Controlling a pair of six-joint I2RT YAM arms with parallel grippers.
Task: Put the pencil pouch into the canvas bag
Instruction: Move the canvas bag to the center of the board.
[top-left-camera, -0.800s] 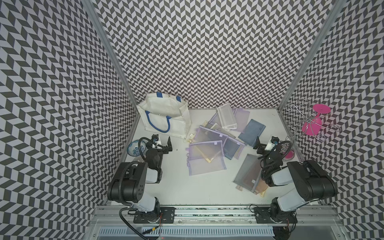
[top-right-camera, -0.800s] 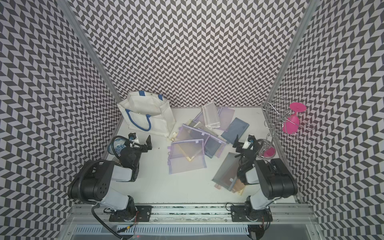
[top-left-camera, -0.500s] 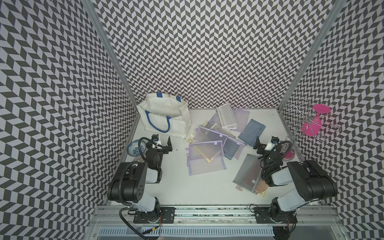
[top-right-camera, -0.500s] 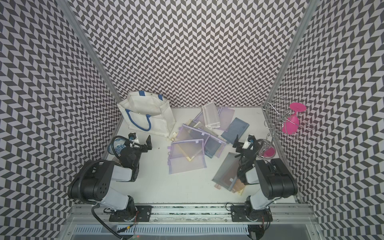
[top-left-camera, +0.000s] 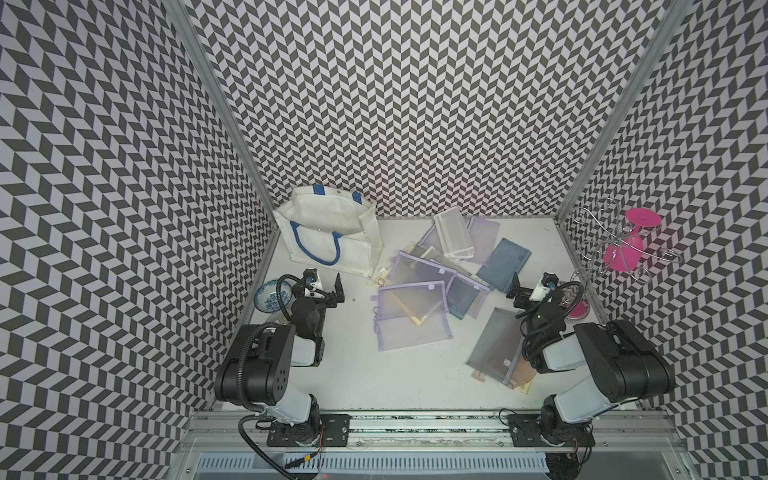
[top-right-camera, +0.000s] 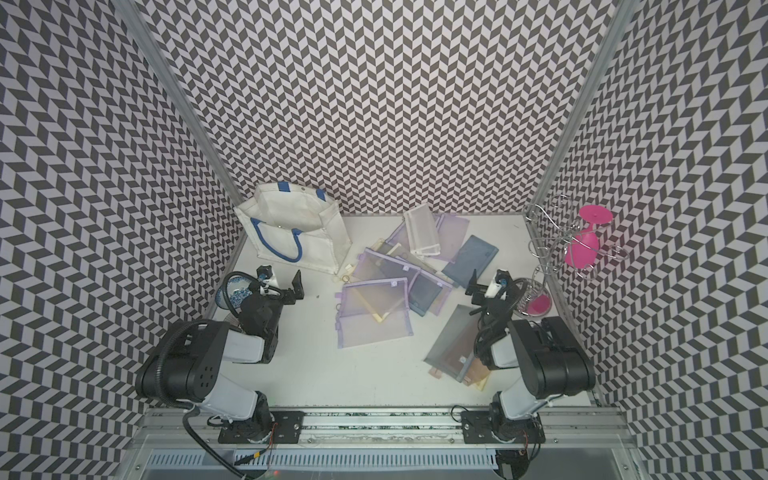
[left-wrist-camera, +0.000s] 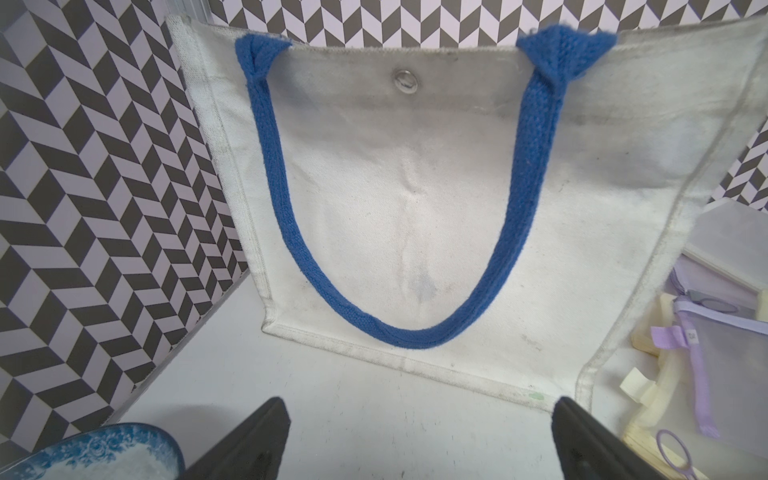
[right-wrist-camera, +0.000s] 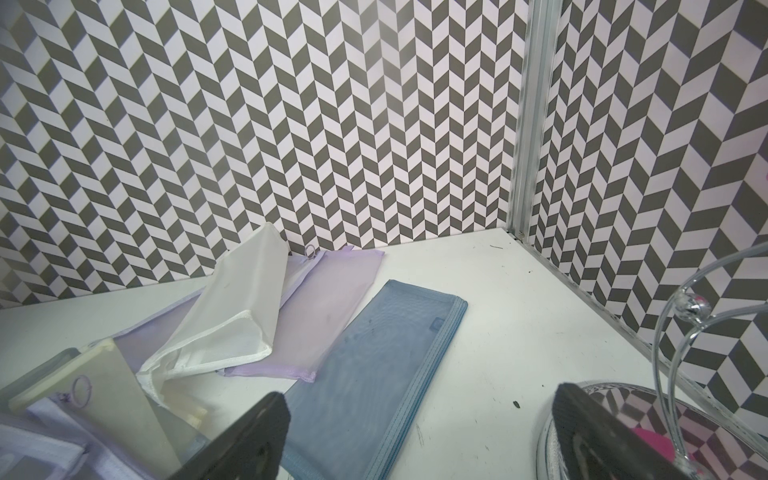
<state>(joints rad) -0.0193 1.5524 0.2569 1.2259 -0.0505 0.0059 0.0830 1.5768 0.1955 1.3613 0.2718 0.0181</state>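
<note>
The white canvas bag (top-left-camera: 332, 243) (top-right-camera: 293, 237) stands in the back left corner, mouth open upward, a blue rope handle hanging down its front (left-wrist-camera: 415, 187). Several flat mesh pencil pouches lie heaped in the middle: a purple one (top-left-camera: 411, 301), a blue one (top-left-camera: 503, 264) (right-wrist-camera: 374, 365), a white boxy one (top-left-camera: 453, 232) (right-wrist-camera: 232, 316) and a grey one (top-left-camera: 496, 349). My left gripper (top-left-camera: 324, 291) (left-wrist-camera: 417, 405) hovers open just in front of the bag, holding nothing. My right gripper (top-left-camera: 532, 291) (right-wrist-camera: 419, 395) is open and empty beside the blue pouch.
A blue-and-white bowl (top-left-camera: 268, 295) (left-wrist-camera: 95, 453) sits by the left wall next to my left gripper. A wire rack (top-left-camera: 615, 249) with a pink glass (top-left-camera: 625, 245) hung on it stands at the right wall, its base (right-wrist-camera: 623, 436) close to my right gripper.
</note>
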